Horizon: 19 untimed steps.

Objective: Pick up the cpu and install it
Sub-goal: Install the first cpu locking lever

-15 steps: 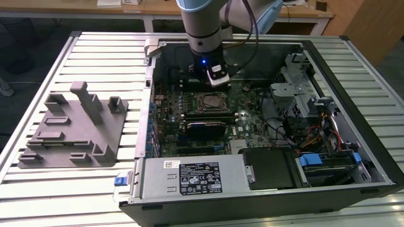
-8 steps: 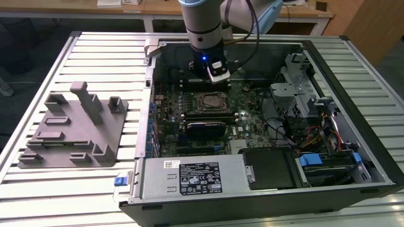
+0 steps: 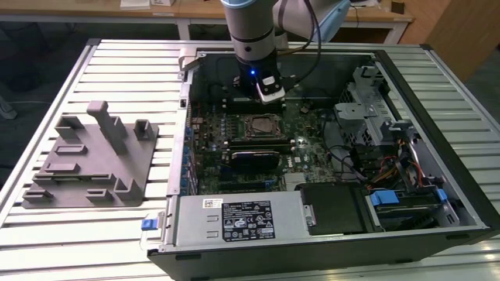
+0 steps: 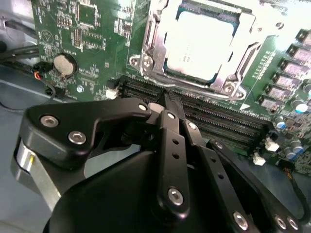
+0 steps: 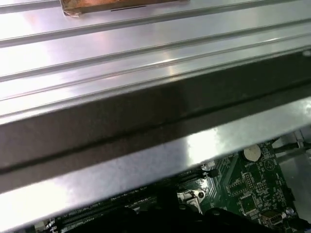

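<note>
black pincer (image 4: pixel 166 101) clenched, fingertips together, gripping nothing | black memory slots (image 4: pixel 218 119) just beyond its tips | pale silver square cpu (image 4: pixel 204 42) seated in metal-framed socket (image 4: pixel 146 63) on green motherboard (image 4: pixel 90 41), apart from pincer

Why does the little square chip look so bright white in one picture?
In the second wrist view, light bounces off the metal top of the cpu, so it washes out to white glare; in the exterior view it looks duller and greyer; in the first wrist view the ribbed metal table shines in pale, blurry streaks.
</note>
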Tool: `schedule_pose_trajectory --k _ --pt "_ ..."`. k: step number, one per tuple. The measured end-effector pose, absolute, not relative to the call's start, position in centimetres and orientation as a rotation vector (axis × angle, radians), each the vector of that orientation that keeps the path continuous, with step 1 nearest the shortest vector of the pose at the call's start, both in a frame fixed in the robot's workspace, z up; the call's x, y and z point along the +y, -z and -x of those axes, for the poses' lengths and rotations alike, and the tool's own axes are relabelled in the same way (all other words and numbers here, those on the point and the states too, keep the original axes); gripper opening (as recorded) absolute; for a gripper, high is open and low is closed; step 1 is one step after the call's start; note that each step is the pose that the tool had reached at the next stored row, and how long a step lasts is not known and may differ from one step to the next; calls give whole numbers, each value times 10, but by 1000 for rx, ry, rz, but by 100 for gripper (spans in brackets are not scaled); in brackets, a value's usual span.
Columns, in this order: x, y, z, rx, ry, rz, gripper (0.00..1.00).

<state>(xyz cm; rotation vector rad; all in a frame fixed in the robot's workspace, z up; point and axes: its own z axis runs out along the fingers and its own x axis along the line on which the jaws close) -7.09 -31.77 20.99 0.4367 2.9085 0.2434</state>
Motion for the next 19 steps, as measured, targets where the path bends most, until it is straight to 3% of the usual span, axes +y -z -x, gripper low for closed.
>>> schedule_pose_trajectory --k 19 --pt "-336 -209 70 2936 14 -417 11"
